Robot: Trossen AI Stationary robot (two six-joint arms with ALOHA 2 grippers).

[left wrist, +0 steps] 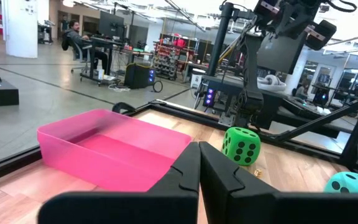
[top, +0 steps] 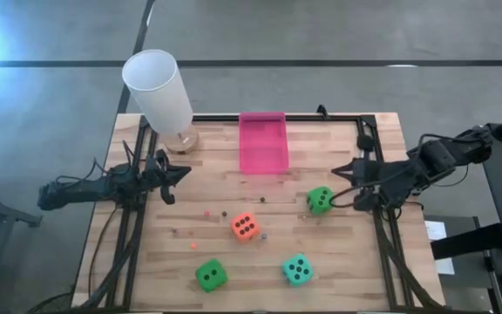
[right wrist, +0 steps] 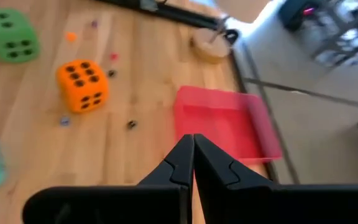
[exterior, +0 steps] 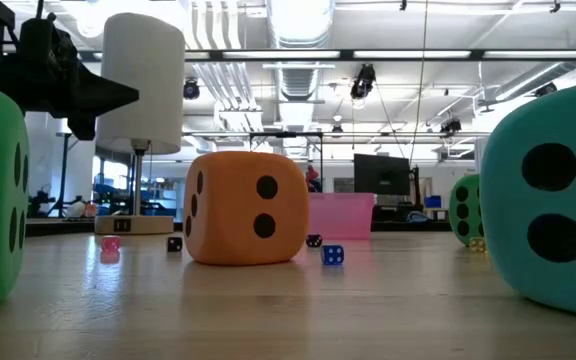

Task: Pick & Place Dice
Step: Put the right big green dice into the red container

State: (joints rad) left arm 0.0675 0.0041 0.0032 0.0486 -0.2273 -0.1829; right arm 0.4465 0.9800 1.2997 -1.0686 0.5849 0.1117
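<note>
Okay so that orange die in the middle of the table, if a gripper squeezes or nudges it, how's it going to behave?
The orange die looks matte with rounded corners, so it is probably soft foam that gives under a squeeze. It sits flat on the bare wooden table, so a nudge would likely slide or tumble it rather than roll it. For its bulk it probably weighs little.

Legible text, labels, brands, signs: none found in any view.

Numerals: none printed. The only countable marks are pips on the dice.
- Orange die, mid-bench: six pips on top in the high view; two and three on the side faces in the low view.
- Teal die, near right: five on top.
- Green die, near left: two on top.
- Green die, right of centre: pips too small to count from above; six in the left wrist view.
</note>
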